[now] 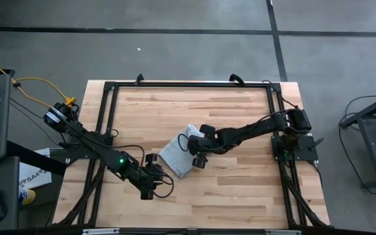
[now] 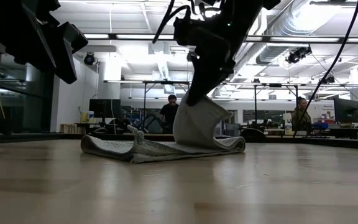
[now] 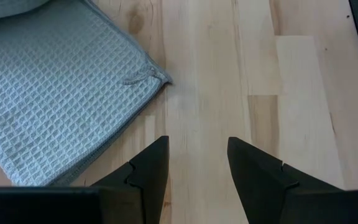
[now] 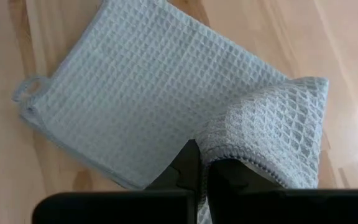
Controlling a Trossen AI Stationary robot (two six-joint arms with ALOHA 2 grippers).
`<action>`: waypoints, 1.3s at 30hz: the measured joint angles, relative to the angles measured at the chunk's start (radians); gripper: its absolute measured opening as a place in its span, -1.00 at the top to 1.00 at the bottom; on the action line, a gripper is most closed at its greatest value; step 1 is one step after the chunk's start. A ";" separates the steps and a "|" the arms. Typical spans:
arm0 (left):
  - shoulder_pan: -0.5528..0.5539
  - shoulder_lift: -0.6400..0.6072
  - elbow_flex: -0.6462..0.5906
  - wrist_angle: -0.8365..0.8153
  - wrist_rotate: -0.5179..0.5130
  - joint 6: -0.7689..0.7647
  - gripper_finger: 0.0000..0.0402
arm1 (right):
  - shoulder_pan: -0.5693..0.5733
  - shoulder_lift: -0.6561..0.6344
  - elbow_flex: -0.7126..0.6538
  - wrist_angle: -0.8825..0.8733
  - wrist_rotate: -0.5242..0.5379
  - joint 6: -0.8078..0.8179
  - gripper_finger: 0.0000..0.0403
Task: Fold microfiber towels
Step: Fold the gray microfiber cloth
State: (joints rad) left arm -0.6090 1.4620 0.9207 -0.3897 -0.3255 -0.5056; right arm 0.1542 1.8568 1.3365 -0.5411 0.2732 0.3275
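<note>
A robotics lab or open industrial workspace. The wooden bench (image 1: 194, 189) stands on a grey concrete floor (image 1: 175, 39) inside a black metal frame (image 1: 188, 84). Behind it, exposed ceiling ducts (image 2: 303, 25) and strip lights (image 2: 135, 36) hang over desks with monitors (image 2: 103, 107), where 2 people (image 2: 169, 112) sit.

Towel (image 1: 177, 156) folded near mid-table (image 1: 240, 183), one edge lifted above the rest. Right gripper (image 1: 193, 145) over the towel's right part, pinching that raised edge. Left gripper (image 1: 154, 158) just left of the towel, above bare wood, apart from the cloth, jaws spread.
</note>
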 joint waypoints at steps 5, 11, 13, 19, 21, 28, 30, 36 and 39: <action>0.000 0.000 0.000 -0.002 0.000 0.000 0.19 | -0.020 0.000 0.000 0.036 -0.073 -0.007 0.98; 0.000 0.000 0.000 -0.002 0.000 0.000 0.19 | -0.019 0.000 0.000 0.049 -0.105 -0.013 0.98; 0.000 0.000 0.000 -0.002 0.001 0.000 0.19 | -0.019 0.000 0.000 0.049 -0.127 -0.011 0.98; 0.000 0.000 0.000 -0.002 0.001 0.000 0.19 | -0.019 0.000 0.000 0.057 -0.127 -0.011 0.98; 0.000 0.000 0.000 -0.002 0.001 0.000 0.19 | -0.020 0.000 0.000 0.066 -0.128 -0.011 0.98; 0.000 0.000 0.000 -0.002 0.002 0.000 0.19 | -0.020 0.017 0.000 0.126 -0.185 -0.014 0.98; 0.000 0.000 0.000 -0.002 0.002 -0.001 0.19 | -0.020 0.032 -0.001 0.125 -0.203 -0.014 0.98; 0.000 0.000 -0.001 -0.004 0.003 0.000 0.19 | -0.019 0.091 -0.001 0.187 -0.242 -0.015 0.98; 0.000 0.000 -0.001 -0.004 0.004 0.000 0.19 | -0.017 0.093 -0.001 0.200 -0.243 -0.015 0.98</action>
State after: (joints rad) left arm -0.6090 1.4621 0.9199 -0.3941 -0.3214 -0.5053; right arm 0.1371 1.9503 1.3354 -0.3407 0.0305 0.3121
